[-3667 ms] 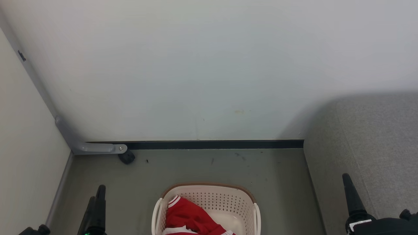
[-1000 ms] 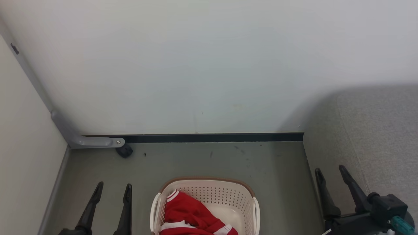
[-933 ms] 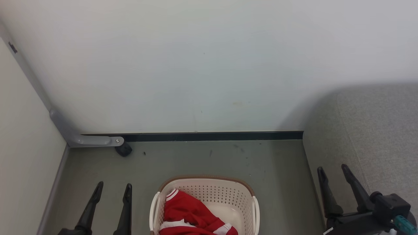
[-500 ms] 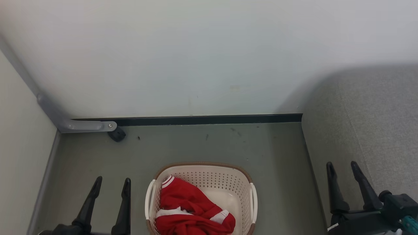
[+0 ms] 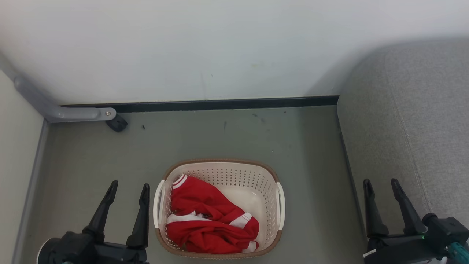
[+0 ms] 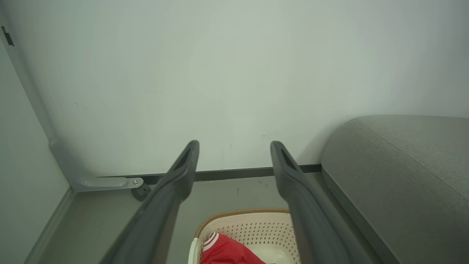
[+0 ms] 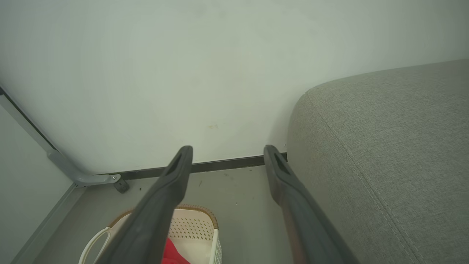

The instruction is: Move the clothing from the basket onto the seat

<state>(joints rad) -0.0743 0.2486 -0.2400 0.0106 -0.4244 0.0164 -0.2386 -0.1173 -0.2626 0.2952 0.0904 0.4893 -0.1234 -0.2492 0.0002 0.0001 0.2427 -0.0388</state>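
My left claw (image 5: 130, 184) and right claw (image 5: 380, 180) are wide and empty. I'd dip the left one toward 3 o'clock into the basket (image 5: 220, 161) and pinch the clothing (image 5: 209, 220) at its top fold.

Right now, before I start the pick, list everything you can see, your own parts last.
clothing: one heap, piece count unclear, red with white trim, inside the basket
basket: one, cream-white with a brown rim, on the floor between the two grippers
seat: one, grey fabric, at the right, apart from the basket
floor: grey-green, under the basket
wall: white, behind the basket
skirting strip: one, black, along the foot of the wall
bracket: one, grey metal, far left corner
black foot: one, at the bracket's end
left gripper: one, dark fingers apart, empty, left of the basket
right gripper: one, dark fingers apart, empty, by the seat's edge
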